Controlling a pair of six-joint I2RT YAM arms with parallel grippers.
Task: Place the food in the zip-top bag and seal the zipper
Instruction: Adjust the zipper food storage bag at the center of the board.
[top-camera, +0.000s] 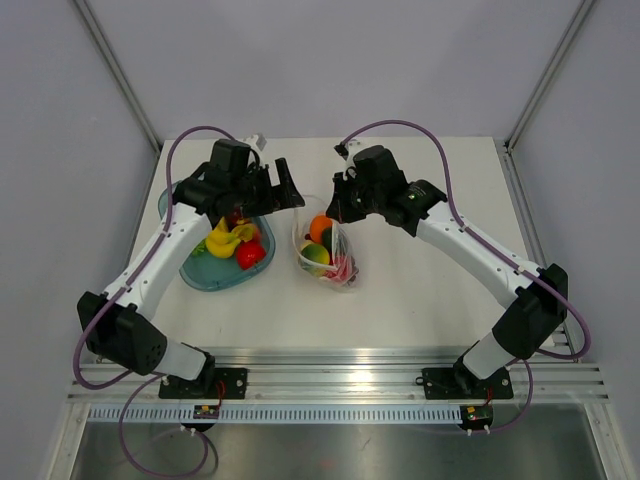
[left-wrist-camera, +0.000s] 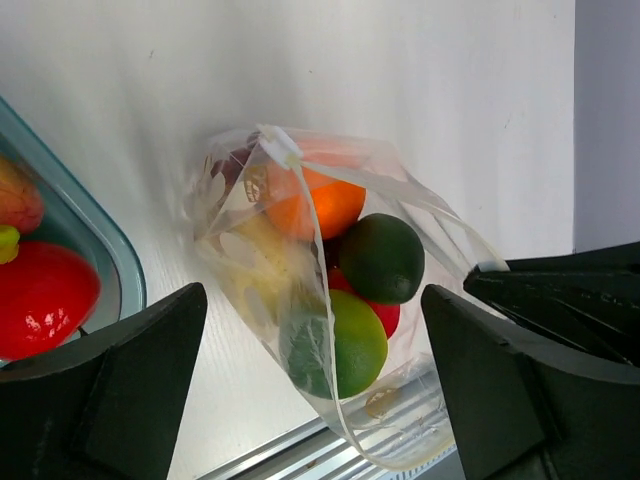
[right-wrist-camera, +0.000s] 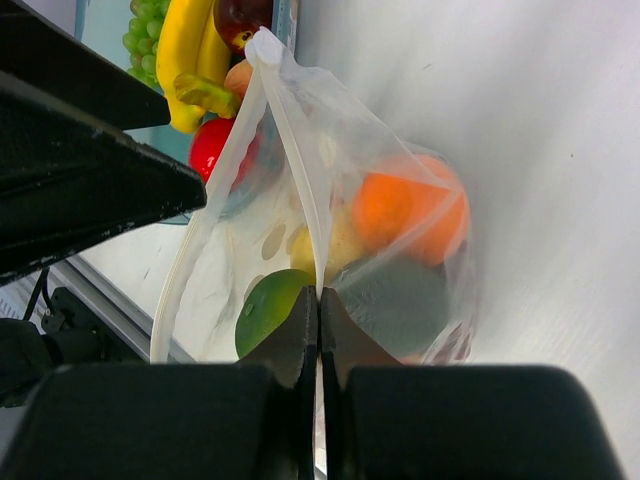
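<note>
The clear zip-top bag lies mid-table, mouth held up and gaping. It holds food: an orange, a dark green fruit, a light green one and a red one. My right gripper is shut on the zipper strip at one side of the mouth; it also shows in the top view. My left gripper is open and empty, its fingers apart just above and left of the bag; it also shows in the top view. More food, bananas and a red fruit, lies in the bowl.
The translucent blue-green bowl stands left of the bag under my left arm. Grey walls with metal posts close the back and sides. An aluminium rail runs along the near table edge.
</note>
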